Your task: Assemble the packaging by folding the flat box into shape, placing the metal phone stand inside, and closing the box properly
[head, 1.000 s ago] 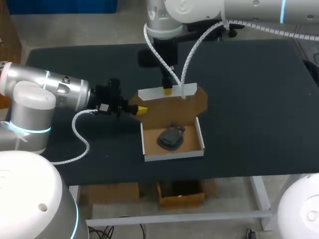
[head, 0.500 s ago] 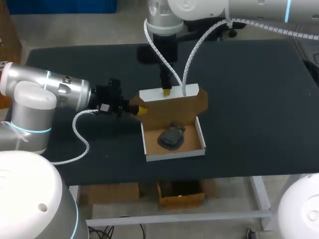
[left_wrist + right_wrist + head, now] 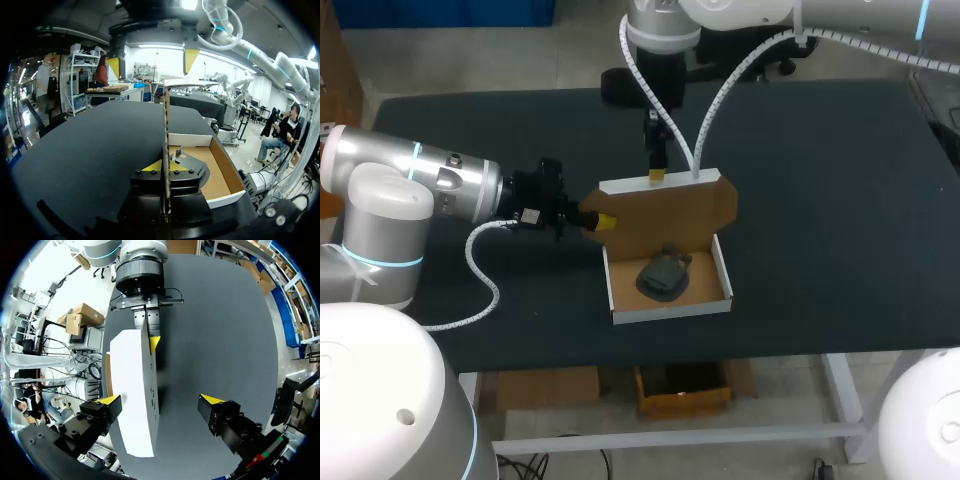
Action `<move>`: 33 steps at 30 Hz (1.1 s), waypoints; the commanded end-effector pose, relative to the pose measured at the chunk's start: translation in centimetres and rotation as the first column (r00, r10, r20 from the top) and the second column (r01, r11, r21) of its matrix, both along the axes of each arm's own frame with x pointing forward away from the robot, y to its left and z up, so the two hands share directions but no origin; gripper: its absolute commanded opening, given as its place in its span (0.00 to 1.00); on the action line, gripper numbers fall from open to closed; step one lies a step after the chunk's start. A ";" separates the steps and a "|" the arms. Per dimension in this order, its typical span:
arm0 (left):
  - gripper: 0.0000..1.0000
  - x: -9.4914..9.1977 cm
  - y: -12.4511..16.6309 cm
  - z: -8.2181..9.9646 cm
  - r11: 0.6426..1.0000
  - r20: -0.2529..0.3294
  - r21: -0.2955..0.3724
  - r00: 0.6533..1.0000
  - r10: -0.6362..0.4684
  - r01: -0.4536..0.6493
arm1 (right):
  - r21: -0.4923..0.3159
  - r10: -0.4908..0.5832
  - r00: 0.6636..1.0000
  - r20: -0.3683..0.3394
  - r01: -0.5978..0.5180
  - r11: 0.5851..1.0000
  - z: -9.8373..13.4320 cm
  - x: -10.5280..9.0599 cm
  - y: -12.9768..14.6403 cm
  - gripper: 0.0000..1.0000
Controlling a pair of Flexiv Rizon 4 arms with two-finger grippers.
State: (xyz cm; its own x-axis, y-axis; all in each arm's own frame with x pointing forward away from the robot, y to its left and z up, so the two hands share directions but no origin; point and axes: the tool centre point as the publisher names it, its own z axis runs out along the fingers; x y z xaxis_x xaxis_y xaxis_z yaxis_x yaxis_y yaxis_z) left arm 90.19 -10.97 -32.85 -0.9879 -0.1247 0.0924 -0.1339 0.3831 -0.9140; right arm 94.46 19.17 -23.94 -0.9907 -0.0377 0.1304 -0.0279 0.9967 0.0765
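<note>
The box tray [image 3: 720, 270] lies open on the black table with the dark metal phone stand [image 3: 663, 275] inside it. Its lid [image 3: 672, 212] stands upright, brown face toward the tray. My left gripper [image 3: 604, 221] is shut on the lid's left edge; in the left wrist view the lid [image 3: 166, 130] runs edge-on between the yellow tips of that gripper [image 3: 166, 167]. My right gripper [image 3: 657, 176] hangs just over the lid's top edge. In the right wrist view this gripper [image 3: 161, 401] is open wide, straddling the white lid [image 3: 134, 390] without touching it.
The black table [image 3: 840, 200] spreads wide to the right and behind the tray. A white spiral cable [image 3: 710, 110] from my right arm hangs down to the lid's top. My left arm [image 3: 420, 185] lies along the table's left side.
My right gripper has opened and let go of the lid's top edge, lifting slightly away from it. The left gripper keeps holding the lid; the box and stand have stayed put.
</note>
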 end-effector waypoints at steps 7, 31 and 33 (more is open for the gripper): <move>0.00 0.0 -0.2 -0.4 1.000 0.001 -0.003 1.000 0.000 0.000 | 0.017 -0.181 0.982 0.048 0.181 0.983 1.6 0.9 -1.6 1.00; 0.00 -0.1 -0.4 -0.4 1.000 0.036 0.009 0.999 -0.014 0.014 | 0.014 -0.264 0.961 0.086 0.264 0.964 1.9 1.8 -2.2 1.00; 0.00 -0.3 -0.5 -0.4 1.000 0.059 0.016 0.998 -0.018 0.017 | 0.015 -0.287 0.955 0.072 0.287 0.958 1.9 1.9 -2.5 1.00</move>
State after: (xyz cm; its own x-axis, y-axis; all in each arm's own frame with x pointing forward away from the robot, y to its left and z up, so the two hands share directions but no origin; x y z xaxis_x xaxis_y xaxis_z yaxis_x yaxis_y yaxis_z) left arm 90.18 -11.08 -32.87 -0.9934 -0.1051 0.0457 -0.0841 0.3971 -0.9139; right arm 96.04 17.23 -22.10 -0.9716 0.2338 0.0357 0.2360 0.9682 0.0831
